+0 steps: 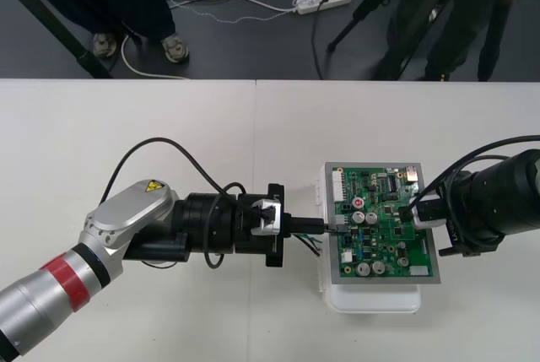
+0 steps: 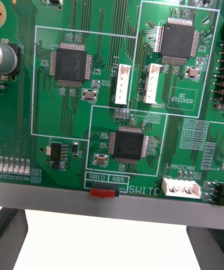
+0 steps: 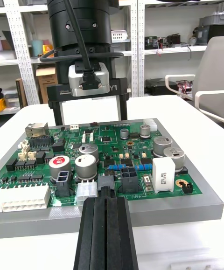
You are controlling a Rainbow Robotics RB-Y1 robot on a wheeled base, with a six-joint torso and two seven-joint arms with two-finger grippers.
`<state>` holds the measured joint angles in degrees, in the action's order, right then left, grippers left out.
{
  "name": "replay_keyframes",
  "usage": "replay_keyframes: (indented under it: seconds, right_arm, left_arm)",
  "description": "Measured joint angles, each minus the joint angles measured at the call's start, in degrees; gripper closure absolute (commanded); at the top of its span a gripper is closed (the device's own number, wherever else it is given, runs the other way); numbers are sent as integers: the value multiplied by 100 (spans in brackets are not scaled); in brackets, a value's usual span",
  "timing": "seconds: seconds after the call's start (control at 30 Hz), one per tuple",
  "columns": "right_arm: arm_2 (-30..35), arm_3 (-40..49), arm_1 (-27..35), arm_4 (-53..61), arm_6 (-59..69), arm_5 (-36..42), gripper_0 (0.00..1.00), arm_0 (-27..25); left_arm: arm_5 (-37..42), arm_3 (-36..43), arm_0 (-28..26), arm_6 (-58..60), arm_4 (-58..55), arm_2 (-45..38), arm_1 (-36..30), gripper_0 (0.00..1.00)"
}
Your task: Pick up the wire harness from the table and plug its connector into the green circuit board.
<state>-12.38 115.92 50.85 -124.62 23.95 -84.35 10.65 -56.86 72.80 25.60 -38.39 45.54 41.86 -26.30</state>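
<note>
The green circuit board [image 1: 386, 229] sits on its white base [image 1: 371, 299] at the table's right of centre. My left gripper [image 1: 331, 225] reaches in level to the board's left edge. Its fingers [image 3: 106, 223] are pressed together on the harness's small black plug [image 3: 106, 182], which sits at the board's near edge beside a black connector [image 3: 128, 176]. I cannot tell whether the plug is seated. Thin green and black wires [image 1: 310, 245] trail under the fingers. My right gripper [image 1: 415, 214] stands open just outside the board's [image 2: 116, 65] opposite edge, fingers [image 2: 11, 232] far apart.
The other gripper [image 3: 88, 116], with its camera on top, stands at the board's [image 3: 135, 151] far edge in the left wrist view. Bare table [image 1: 169, 134] spreads to the left and in front. Dark floor with cables lies beyond the far edge.
</note>
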Motion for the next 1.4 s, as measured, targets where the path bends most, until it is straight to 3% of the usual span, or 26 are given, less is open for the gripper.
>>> replay_keyframes:
  seconds: [1.4]
  right_arm:
    - [0, 0, -1, -22, 0, -10, 0, -11]
  left_arm:
    - [292, 58, 0, -388, 235, 23, 125, 100]
